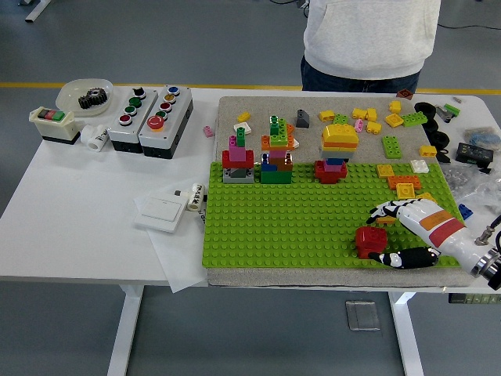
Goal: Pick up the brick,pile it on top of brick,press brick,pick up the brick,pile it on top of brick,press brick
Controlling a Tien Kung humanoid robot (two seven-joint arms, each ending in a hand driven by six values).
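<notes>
From the head view, the green baseplate [290, 215] lies on a grey mat [258, 110] on the white table [86, 211]. Near the baseplate's front right corner stands the red brick [369, 240], seated on the studs. The right hand [407, 231] comes in from the baseplate's right side and is open just right of that brick: the thumb [407, 256] reaches in at its front right and the fingers [382, 210] are spread beyond it, so the hand is not closed on the red brick. Along the baseplate's far edge stand four small stacks: a red and pink stack [238, 160] at the left, a mixed stack [277, 153] with green and orange next to it, a red stack topped with blue and pink further right, and a yellow-topped stack [338, 149] just behind that one. Loose yellow and green bricks [391, 121] are scattered on the mat beyond the baseplate's far right corner. Left of the baseplate sit two grey button boxes [149, 116] and a white switch plate [160, 208]. A person in a light hoodie [372, 35] stands beyond the baseplate's far side.
</notes>
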